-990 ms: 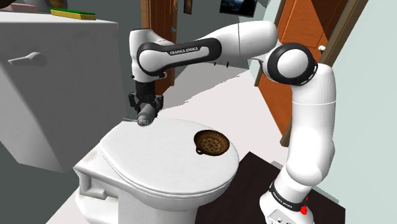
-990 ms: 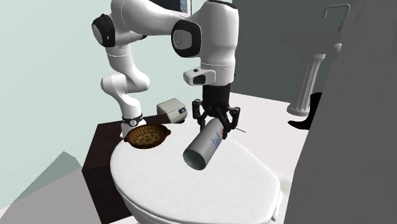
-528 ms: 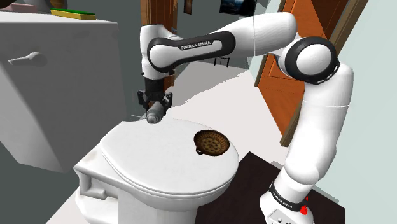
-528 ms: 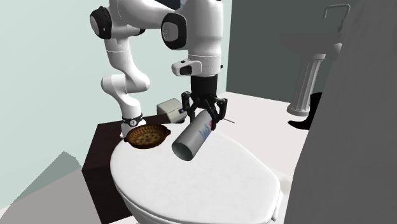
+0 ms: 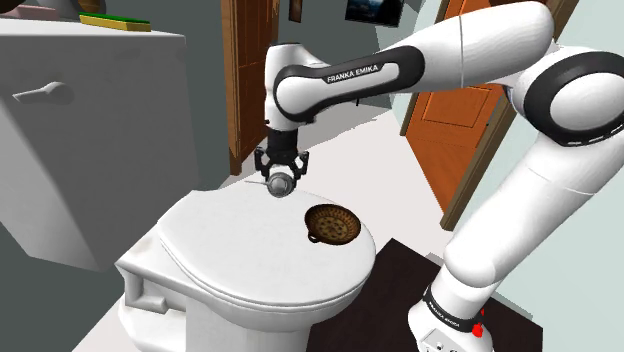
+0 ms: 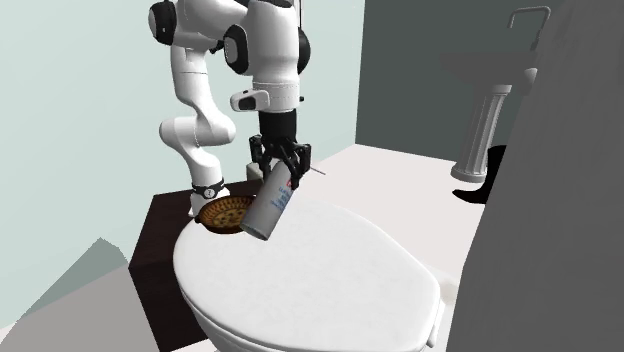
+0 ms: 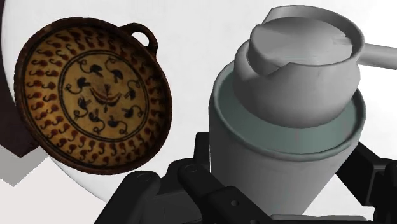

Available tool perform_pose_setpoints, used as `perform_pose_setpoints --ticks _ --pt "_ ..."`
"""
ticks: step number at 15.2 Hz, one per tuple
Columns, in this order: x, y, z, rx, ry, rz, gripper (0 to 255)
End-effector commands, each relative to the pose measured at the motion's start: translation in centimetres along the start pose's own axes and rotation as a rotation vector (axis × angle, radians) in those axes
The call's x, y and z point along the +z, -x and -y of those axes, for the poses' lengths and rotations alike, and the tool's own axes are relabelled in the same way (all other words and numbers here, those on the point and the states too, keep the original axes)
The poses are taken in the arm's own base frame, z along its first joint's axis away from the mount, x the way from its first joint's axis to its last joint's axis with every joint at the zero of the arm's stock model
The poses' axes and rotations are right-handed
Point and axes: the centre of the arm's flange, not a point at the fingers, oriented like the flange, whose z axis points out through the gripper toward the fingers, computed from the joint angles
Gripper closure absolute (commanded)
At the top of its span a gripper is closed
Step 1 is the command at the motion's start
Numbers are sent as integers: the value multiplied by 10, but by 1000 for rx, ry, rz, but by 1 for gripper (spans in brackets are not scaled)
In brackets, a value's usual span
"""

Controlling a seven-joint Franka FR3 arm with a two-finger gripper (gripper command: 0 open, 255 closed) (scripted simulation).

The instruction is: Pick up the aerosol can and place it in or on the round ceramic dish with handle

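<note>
One pale grey cylindrical aerosol can (image 6: 268, 205), clasped by the all-black two-finger gripper (image 6: 279, 163), hangs short of the round brown patterned ceramic dish with a loop handle (image 7: 95, 105).

Both fingers (image 7: 210, 194) are closed on the can, seemingly near its capped end though the can hides the contact, so its body slants down from the hand, clear of the white toilet lid (image 5: 230, 250). The dish sits on that lid, below the hand and off to one side, not yet under the can. Gripped far from its middle, the can could swing or slip; released too soon, it would hit the lid and roll off. The dish looks shallow, so a slanted can might tip out.
</note>
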Motion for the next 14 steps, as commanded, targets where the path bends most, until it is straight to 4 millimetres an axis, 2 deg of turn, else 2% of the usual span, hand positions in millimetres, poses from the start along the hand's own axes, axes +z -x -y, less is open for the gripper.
perform_pose_setpoints --ticks 1,12,13,14 --pt "0 6 -28 0 -2 0 255" --pt "2 24 -172 0 -2 0 255" --pt "3 27 -192 0 -2 0 255" --pt "8 26 -191 0 -2 0 255"
